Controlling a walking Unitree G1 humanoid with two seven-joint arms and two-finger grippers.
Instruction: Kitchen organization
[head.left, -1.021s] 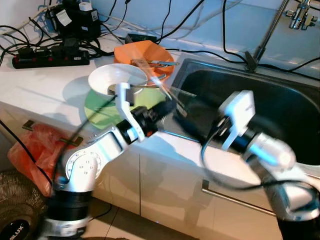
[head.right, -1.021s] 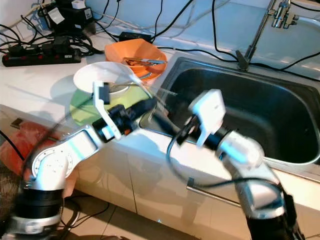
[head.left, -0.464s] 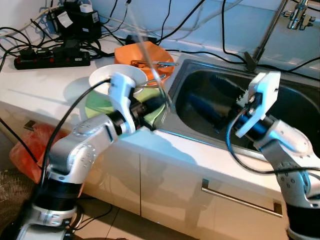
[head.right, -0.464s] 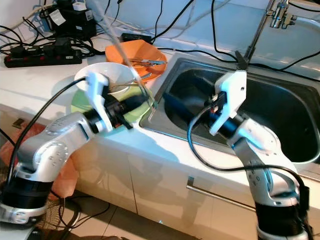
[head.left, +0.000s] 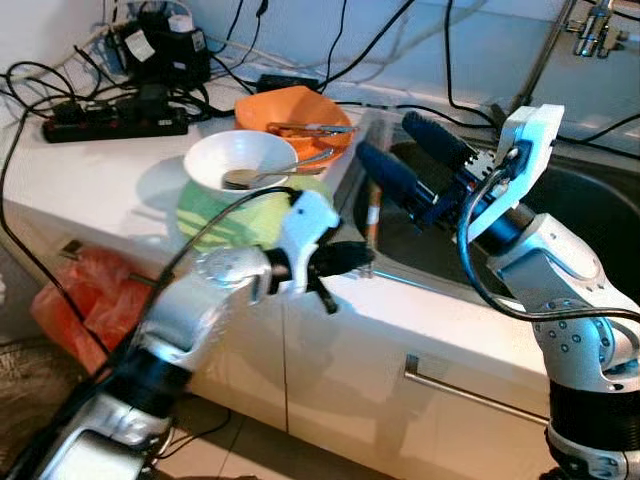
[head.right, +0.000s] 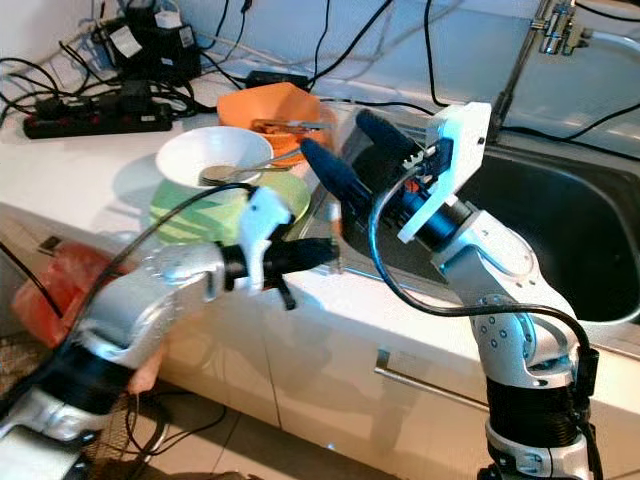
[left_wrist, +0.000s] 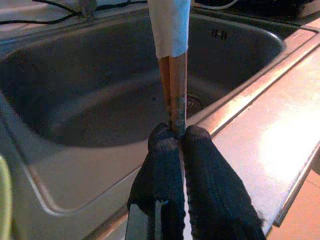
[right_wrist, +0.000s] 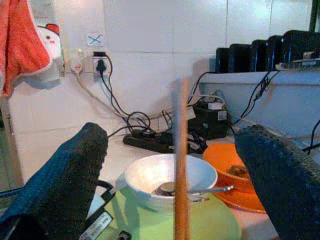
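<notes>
Progress: early, as judged; the dishes are not yet sorted. A white bowl (head.left: 240, 160) with a spoon (head.left: 272, 172) in it sits on a green plate (head.left: 225, 212), and an orange bowl (head.left: 290, 115) holding utensils stands just behind, all on the tabletop (head.left: 90, 170) beside the sink (head.left: 590, 210).
In hand: a pair of chopsticks (head.left: 372, 215), held roughly upright over the near rim of the sink.
Left to do: the chopsticks need a resting place, likely the sink or the orange bowl; the stacked bowl, spoon and plate remain untouched.
Left end effector (head.left: 362, 258): fingers pinched tight on the lower end of the chopsticks; in the left wrist view the two black fingertips (left_wrist: 162, 145) meet around the sticks, with a white paper sleeve (left_wrist: 170, 27) on the upper part.
Right end effector (head.left: 400, 160): fingers spread wide, holding nothing, raised above the sink's left edge; in the right wrist view the chopsticks stand between its two fingers (right_wrist: 75, 170) without touching either.
Clutter: power strip (head.left: 115, 118) and cables at the back of the tabletop; faucet (head.left: 595, 25) at the far right.
Below: an orange bag (head.left: 75, 300) hanging from the cabinet door handle.
</notes>
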